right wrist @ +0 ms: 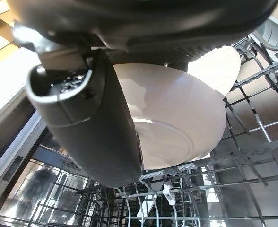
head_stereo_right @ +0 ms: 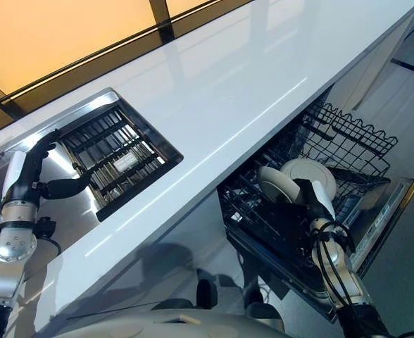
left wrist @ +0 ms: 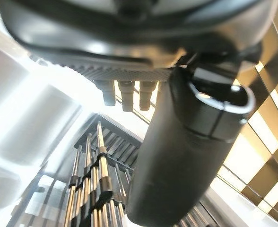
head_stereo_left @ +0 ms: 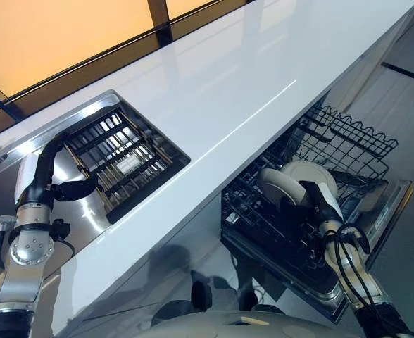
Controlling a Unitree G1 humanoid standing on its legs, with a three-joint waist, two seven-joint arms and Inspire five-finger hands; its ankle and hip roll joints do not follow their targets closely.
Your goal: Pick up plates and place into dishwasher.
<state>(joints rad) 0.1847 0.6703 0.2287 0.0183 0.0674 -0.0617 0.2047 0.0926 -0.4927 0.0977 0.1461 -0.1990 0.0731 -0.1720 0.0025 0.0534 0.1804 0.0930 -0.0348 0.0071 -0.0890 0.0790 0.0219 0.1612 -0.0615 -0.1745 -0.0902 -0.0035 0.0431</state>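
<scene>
right hand (head_stereo_left: 312,201) grips a white plate (right wrist: 177,118) upright in the dishwasher rack (head_stereo_left: 348,141); left hand (head_stereo_left: 48,179) relaxed open over the sink rack (head_stereo_left: 122,158).

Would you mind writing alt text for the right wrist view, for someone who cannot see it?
The robot's right hand pinches a cream plate with its thumb, holding it on edge above the wire dishwasher rack. A second pale plate stands just behind the first.
</scene>
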